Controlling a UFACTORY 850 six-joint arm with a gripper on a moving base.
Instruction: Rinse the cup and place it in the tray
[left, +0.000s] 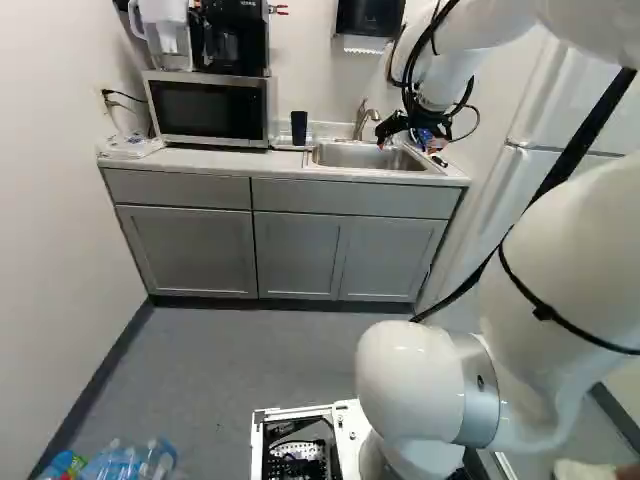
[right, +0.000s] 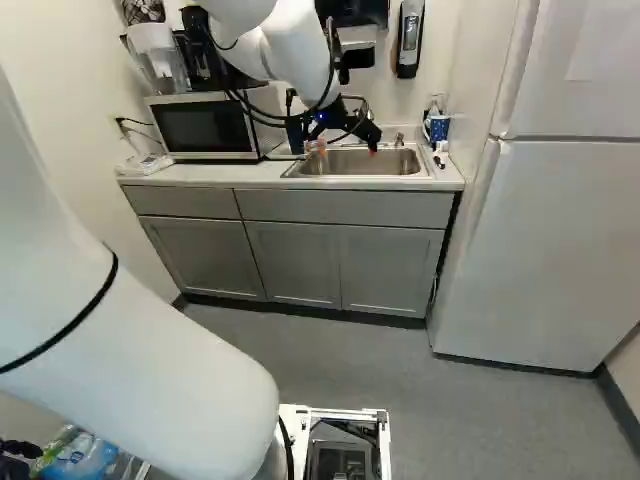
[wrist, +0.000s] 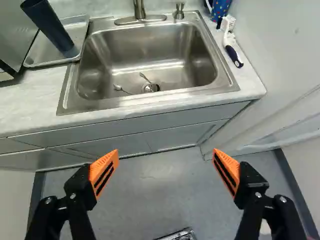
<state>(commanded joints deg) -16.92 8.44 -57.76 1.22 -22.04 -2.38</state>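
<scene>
In the sink (wrist: 120, 57), two utensils (wrist: 144, 77), visible in wrist view only.

From over here, the arm (left: 560, 260) runs off the right of the left base view and covers part of the fridge (left: 510, 190). In the right base view it seems to hide much of the cup (wrist: 55, 27). The wrist view cuts off the tap (wrist: 139, 9), microwave (wrist: 17, 30) and blue mug (wrist: 219, 9), whose contents are too small to tell.
</scene>
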